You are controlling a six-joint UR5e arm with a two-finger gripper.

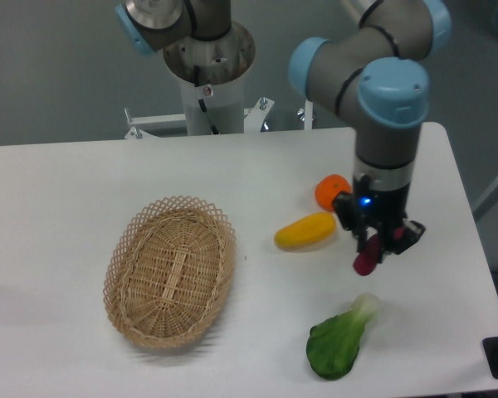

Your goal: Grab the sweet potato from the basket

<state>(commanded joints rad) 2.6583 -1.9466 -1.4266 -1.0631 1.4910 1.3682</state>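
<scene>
Bok choy (340,338) lies nearest, on table (58,199). Gripper (373,253) clamps sweet potato (366,260) above table, right of yellow vegetable (305,231), clear of emptied basket (169,269). Pick looks complete. Orange fruit (327,190) behind.

1 basket (170,274), 1 sweet potato (365,262), 1 yellow veg (305,231), 1 orange (330,191), 1 bok choy (340,338)
</scene>
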